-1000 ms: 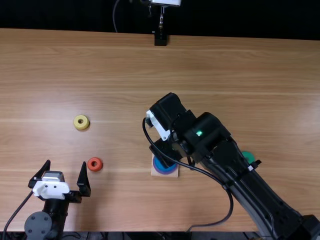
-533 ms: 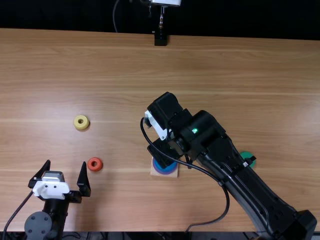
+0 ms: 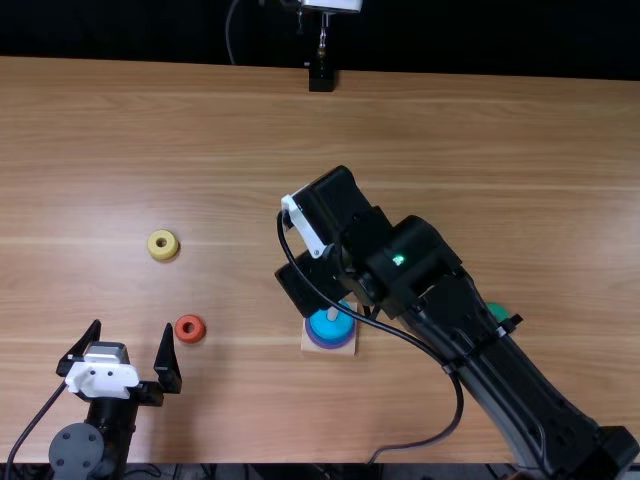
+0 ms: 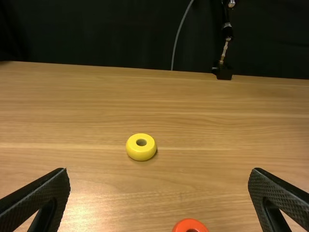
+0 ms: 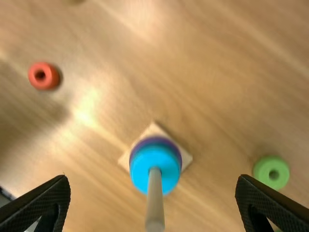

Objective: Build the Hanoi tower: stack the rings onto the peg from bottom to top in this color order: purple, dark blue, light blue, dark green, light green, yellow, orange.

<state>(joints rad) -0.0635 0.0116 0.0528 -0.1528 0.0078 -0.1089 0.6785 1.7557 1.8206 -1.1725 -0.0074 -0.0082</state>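
Observation:
In the top view my left gripper [image 3: 133, 325] stands open at the lower left; its fingers [image 4: 36, 205] are wide apart in the left wrist view. My right gripper [image 3: 308, 285] is over the table beside the peg base [image 3: 347, 347]. In the right wrist view the right gripper [image 5: 152, 180] is open, the grey peg [image 5: 154, 203] between its fingers. A light blue ring [image 5: 145, 169] lies on top of a purple ring [image 5: 175, 146] around the peg; dark blue between them is hard to tell. Loose rings: yellow [image 3: 163, 244], orange [image 3: 190, 328], green [image 5: 271, 172].
The right forearm [image 3: 490, 365] crosses the table from the lower right, partly over the green ring [image 3: 498, 313], with a cable looping beside it. A black stand [image 3: 321, 78] is at the table's far edge.
My right gripper has shifted a little up and left in the top view, uncovering more of the light blue ring and the peg. The left arm has kept still.

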